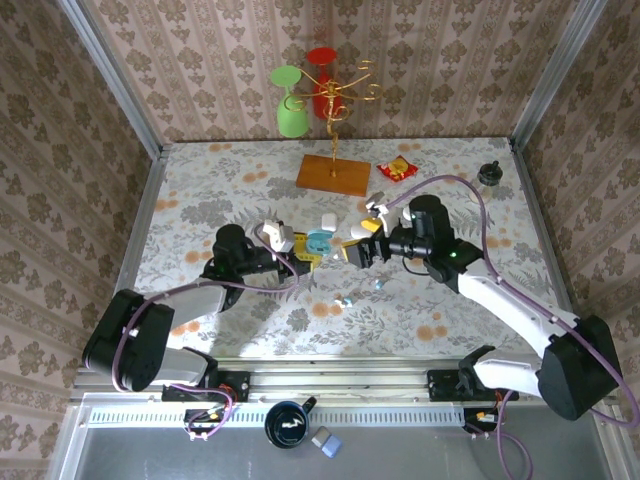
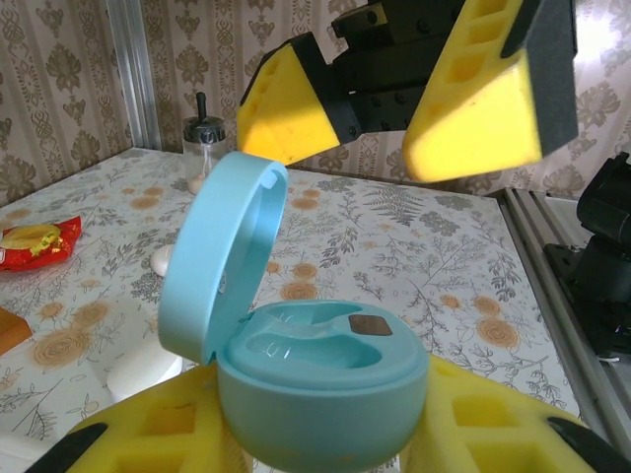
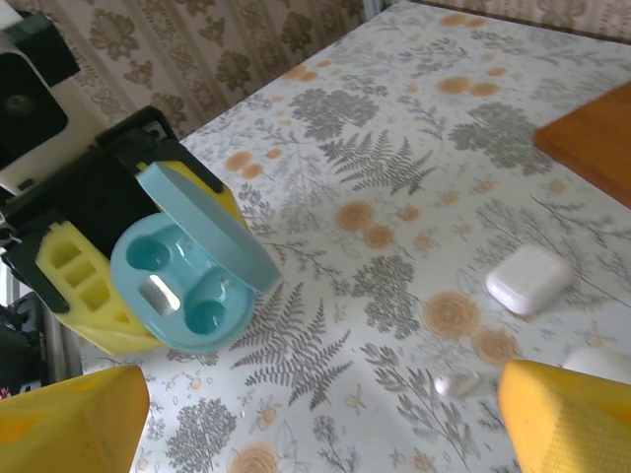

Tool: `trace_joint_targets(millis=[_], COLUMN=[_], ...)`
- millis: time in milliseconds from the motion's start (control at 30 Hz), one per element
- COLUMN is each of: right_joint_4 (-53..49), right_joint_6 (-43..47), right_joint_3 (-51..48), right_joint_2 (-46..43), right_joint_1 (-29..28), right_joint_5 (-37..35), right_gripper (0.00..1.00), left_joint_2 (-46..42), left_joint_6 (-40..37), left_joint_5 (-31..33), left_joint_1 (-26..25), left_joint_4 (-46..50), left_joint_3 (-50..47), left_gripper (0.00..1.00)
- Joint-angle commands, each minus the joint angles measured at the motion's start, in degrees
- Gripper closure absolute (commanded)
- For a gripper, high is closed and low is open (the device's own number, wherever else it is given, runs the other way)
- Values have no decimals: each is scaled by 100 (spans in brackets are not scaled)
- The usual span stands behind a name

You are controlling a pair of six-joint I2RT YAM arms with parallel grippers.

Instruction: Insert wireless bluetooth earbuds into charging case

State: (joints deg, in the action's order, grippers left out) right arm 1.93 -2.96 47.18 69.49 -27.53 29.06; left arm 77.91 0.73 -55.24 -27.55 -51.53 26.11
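Between the left gripper's [image 2: 320, 439] yellow ribbed pads sits a pale-blue, smooth rounded plastic charging case [image 2: 325, 394], clamped at its base, hinged lid [image 2: 222, 256] tipped open. Opposite and apart from it, the right gripper [image 2: 365, 138] hangs with jaws spread wide. One tiny glossy white earbud [image 3: 455, 382] lies on the floral tablecloth [image 3: 394, 118], near a white pebble-shaped case [image 3: 527, 279], with open cloth all round.

- Charging case [image 2: 325, 379], lid open: smooth pale-blue plastic with a soft satin sheen.
- Left claw [image 2: 320, 448]: matt yellow plastic, pocketed faces.
- Bench [image 3: 394, 168]: matt floral-print covering.
- White case [image 3: 528, 279], right of frame: smooth glossy plastic.
- Red packet [image 2: 35, 243], left edge: shiny crinkled foil.
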Motion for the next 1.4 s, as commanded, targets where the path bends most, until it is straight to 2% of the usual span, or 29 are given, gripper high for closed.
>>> trace_joint_targets(millis=[0,233,500,733,867,967,1067,1200,1300,1367], right_joint_4=[408,243,154,94,206,221,74,-851,-1537,-1765], right_joint_6=[-42,41,-39,11,-272,-593,-1205,-1961,-2274,-2489], right_joint_3=[420,867,1038,889,617,306,9,-127,-190,-242], right_joint_2=[320,848,961,599,215,-78,-338,-433,-366,-248], right_joint_1=[-111,-122,-121,-126,-115,-66,60,160,160,162], right_joint_5=[-5,-278,-333,183,298,-75,-959,-2015,-2342,-2262], right_gripper=[9,11,13,11,11,12,13,15,19,21], left_joint_2=[24,-4,34,167,250,286,306,371,424,449], left_joint_6=[180,331,413,466,666,752,843,937,941,946], left_joint_5=[-208,-240,-305,-123,-36,64,155,212,250,290], left_joint_1=[19,-35,-59,9,70,101,101,103,102,101], left_joint_4=[-310,-533,-764,-1054,-1429,-1613,-1780,-1992,-2032,-2086], left_joint_3=[88,36,-36,-110,-156,-176,-194,-222,-203,-195], left_gripper=[70,70,70,70,71,70,71,71,71,71])
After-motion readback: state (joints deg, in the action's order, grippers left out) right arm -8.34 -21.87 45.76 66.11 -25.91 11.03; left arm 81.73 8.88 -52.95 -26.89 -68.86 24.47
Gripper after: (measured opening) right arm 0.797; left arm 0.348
